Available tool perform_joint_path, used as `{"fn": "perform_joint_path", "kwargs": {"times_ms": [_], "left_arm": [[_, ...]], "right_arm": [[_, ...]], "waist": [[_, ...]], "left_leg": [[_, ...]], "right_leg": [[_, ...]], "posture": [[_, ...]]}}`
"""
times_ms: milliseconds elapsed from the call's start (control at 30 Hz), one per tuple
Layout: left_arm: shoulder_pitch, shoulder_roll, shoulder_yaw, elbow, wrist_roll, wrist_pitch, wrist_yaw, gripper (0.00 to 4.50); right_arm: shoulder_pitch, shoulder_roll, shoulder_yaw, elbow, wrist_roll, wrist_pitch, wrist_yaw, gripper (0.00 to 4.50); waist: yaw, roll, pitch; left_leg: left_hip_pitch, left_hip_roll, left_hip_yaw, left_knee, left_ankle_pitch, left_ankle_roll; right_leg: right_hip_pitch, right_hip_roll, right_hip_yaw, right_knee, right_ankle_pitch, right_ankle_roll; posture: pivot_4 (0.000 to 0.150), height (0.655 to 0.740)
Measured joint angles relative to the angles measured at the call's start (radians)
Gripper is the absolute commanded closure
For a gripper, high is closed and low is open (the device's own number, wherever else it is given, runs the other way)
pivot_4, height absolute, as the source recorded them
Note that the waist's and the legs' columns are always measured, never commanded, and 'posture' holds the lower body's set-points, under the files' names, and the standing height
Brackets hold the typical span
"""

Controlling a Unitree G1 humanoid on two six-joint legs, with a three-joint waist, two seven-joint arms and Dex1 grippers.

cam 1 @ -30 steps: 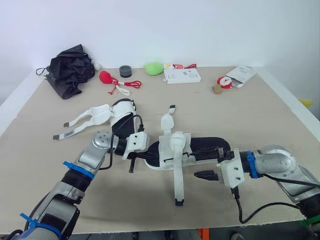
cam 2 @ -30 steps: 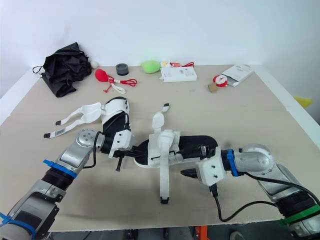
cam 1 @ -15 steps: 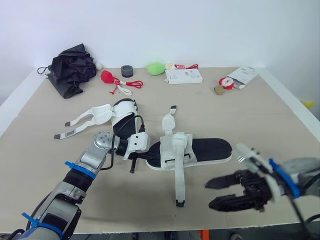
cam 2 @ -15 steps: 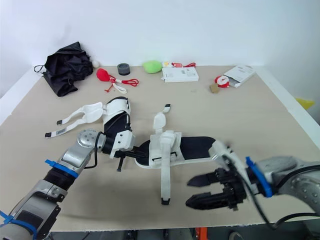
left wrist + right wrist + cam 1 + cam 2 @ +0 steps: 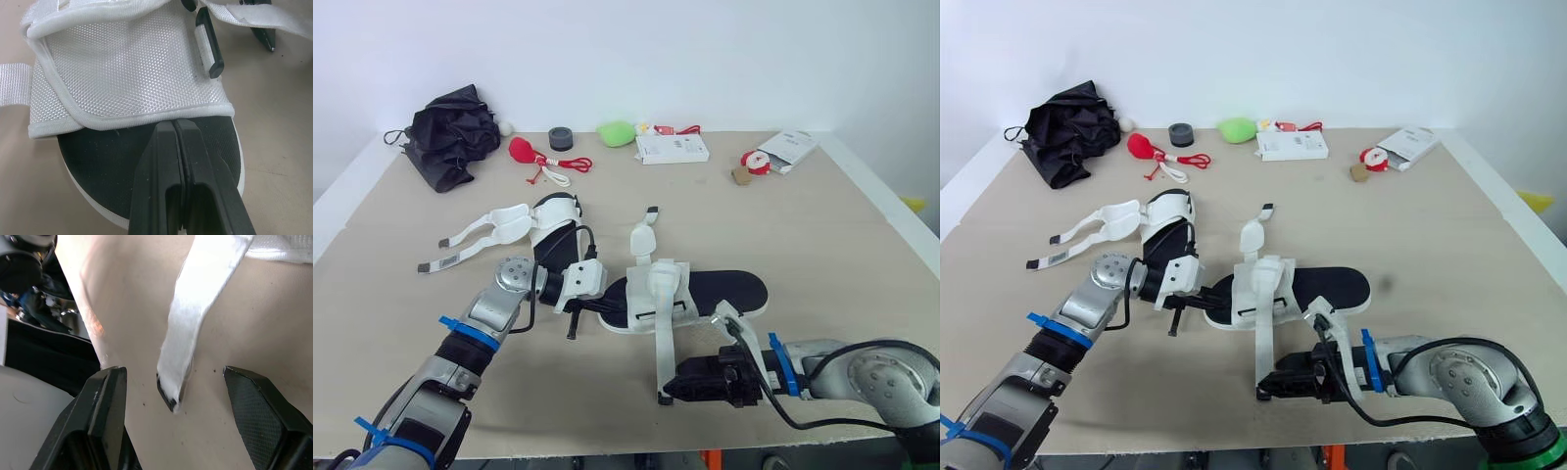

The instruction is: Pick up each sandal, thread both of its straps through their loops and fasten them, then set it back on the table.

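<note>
Now | my left gripper (image 5: pixel 174 123): clenched, tips on the sandal's (image 5: pixel 729 292) black footbed (image 5: pixel 98 166) at the mesh upper's (image 5: pixel 122 63) edge | my right gripper (image 5: pixel 171 374): spread wide either side of the long strap's (image 5: pixel 195 313) tip | sandal flat on the table (image 5: pixel 803 235).

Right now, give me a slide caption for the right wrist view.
Open right gripper poised around the black-tipped end of the loose white sandal strap lying on the table.

Bare table (image 5: pixel 832 245) right of sandal (image 5: pixel 729 292), second sandal (image 5: pixel 551 221) close on left
</note>
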Motion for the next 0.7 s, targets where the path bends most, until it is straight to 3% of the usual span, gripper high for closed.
{"fn": "perform_joint_path", "kwargs": {"times_ms": [267, 367, 500, 567, 700], "left_arm": [[0.000, 0.000, -0.001, -0.003, 0.000, 0.000, 0.000, 4.50], [0.003, 0.001, -0.001, -0.006, 0.000, 0.000, 0.002, 4.50], [0.006, 0.007, -0.001, -0.012, 0.000, 0.000, 0.003, 4.50], [0.006, 0.009, -0.001, -0.012, 0.000, 0.000, 0.003, 4.50], [0.006, 0.009, -0.001, -0.013, 0.000, 0.000, 0.004, 4.50]], "right_arm": [[-0.041, 0.112, -0.005, 0.030, 0.020, 0.086, -0.051, 1.08], [-0.041, 0.112, -0.005, 0.028, 0.021, 0.108, -0.044, 1.79], [-0.038, 0.094, -0.005, 0.020, 0.020, 0.129, -0.004, 3.69], [-0.038, 0.090, -0.005, 0.019, 0.019, 0.134, 0.007, 4.28], [-0.048, 0.087, -0.005, 0.019, -0.003, 0.132, 0.036, 4.40]], "waist": [[0.000, 0.000, 0.000], [0.000, 0.000, 0.000], [-0.001, 0.000, 0.000], [-0.001, 0.000, 0.000], [-0.001, 0.000, 0.000]], "left_leg": [[-0.001, 0.000, 0.000, 0.000, 0.000, 0.000], [0.000, 0.000, 0.000, 0.000, 0.000, 0.000], [0.000, 0.000, 0.000, 0.000, 0.000, 0.000], [0.000, 0.000, 0.000, 0.000, 0.000, 0.000], [0.000, 0.000, 0.000, 0.000, 0.000, 0.000]], "right_leg": [[0.000, 0.000, 0.000, 0.000, 0.001, 0.001], [0.000, 0.000, 0.000, 0.000, 0.001, 0.001], [0.000, 0.000, 0.000, 0.000, 0.001, 0.001], [-0.001, 0.000, 0.000, 0.000, 0.001, 0.001], [-0.001, 0.001, 0.000, 0.000, 0.001, 0.001]], "posture": [[0.150, 0.7400], [0.150, 0.7400], [0.150, 0.7400], [0.150, 0.7400], [0.150, 0.7400]]}}
